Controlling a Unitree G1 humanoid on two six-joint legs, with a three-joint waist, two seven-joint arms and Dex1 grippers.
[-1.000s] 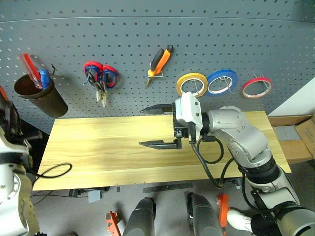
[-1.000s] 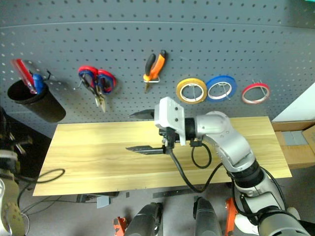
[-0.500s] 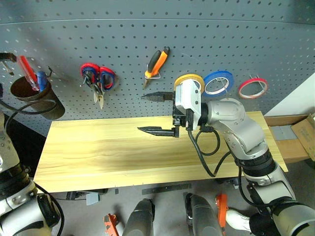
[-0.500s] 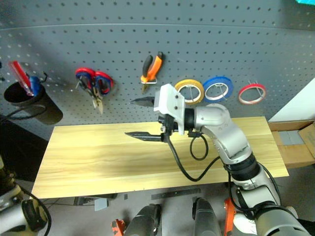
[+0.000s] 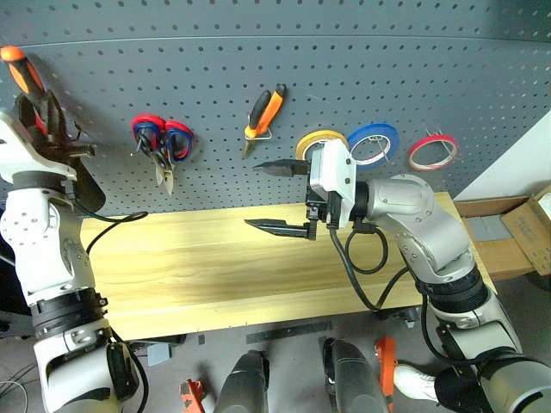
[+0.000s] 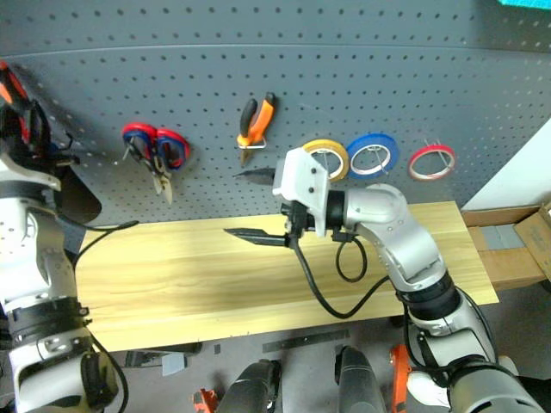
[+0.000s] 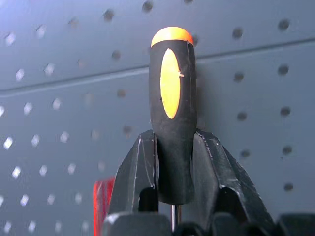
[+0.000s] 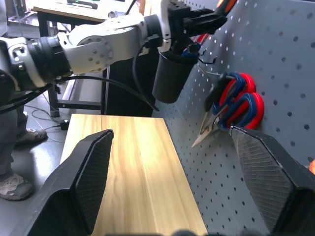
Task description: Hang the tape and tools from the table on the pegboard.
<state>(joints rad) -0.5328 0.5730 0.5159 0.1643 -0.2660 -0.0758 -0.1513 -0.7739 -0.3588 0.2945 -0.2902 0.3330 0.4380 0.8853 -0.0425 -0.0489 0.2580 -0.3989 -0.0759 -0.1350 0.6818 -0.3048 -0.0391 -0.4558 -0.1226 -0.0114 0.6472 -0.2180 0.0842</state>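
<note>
Slim screwdriver with black handle, orange cap and oval inlay, upright in the left pincer, close against the pegboard, right pincer wide, empty, above the worktop

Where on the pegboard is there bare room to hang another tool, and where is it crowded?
Free: the pegboard stretch between the scissors and the pliers, and the whole upper band. Crowded: the row of yellow roll, blue roll and red tape, and the far-left cup corner, where the left gripper holds the screwdriver.
</note>
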